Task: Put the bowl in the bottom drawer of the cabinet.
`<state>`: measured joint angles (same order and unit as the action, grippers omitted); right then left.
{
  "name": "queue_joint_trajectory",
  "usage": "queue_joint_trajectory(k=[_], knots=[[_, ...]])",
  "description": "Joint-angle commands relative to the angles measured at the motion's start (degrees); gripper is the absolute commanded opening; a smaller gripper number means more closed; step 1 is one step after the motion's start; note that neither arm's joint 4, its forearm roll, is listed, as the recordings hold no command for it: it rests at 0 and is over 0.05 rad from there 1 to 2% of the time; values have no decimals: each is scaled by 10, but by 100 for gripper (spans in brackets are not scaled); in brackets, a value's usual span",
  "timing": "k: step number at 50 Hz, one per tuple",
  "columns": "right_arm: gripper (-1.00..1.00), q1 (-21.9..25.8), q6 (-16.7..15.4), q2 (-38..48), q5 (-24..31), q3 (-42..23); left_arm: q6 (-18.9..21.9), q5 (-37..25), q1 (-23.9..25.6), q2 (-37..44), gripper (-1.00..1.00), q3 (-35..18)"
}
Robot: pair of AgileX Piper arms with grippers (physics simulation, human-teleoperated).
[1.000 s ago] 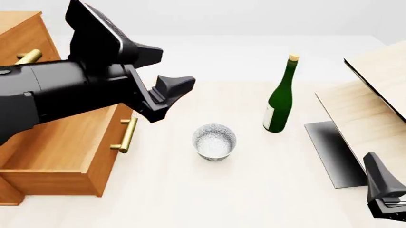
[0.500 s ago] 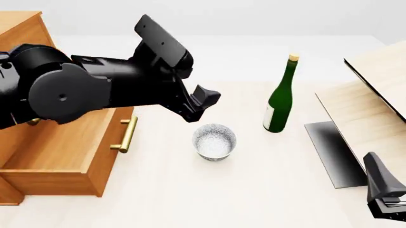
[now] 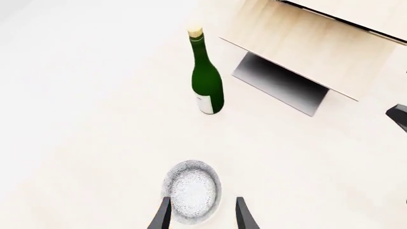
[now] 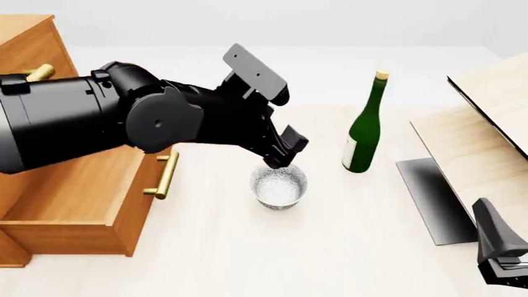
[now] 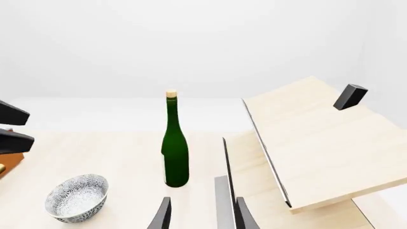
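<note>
Left gripper [image 4: 285, 162] poised over the bowl [image 4: 279, 184], drawer [image 4: 78, 201] open and waiting.

The bowl stands upright on the table [image 4: 247, 260] between the drawer and the green bottle [image 4: 364, 129], apart from both. The left gripper hangs just above its far rim, fingers [image 3: 164, 215] spread apart and straddling the bowl in the wrist view, nothing between them yet; that spread looks set to take the rim or the body on descent. The bottom drawer of the cabinet [image 4: 29, 43] is pulled out, its brass handle [image 4: 166, 175] facing the bowl, so the carry should be short. The right gripper [image 5: 199, 217] rests low at the near right edge, well clear, fingers apart and holding nothing.
</note>
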<state>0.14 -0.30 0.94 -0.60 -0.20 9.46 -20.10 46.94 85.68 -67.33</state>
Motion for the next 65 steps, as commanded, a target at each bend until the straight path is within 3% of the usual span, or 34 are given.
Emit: queue_joint_trajectory(k=[1,31,49,65], knots=[[100,0,0,0,0,0,-11,-5,15,42,100,-27],[100,0,0,0,0,0,-20,-16,28,150,100,-101],[100,0,0,0,0,0,-38,-34,36,194,100,-119],[100,0,0,0,0,0,-25,-52,27,216,100,-119]])
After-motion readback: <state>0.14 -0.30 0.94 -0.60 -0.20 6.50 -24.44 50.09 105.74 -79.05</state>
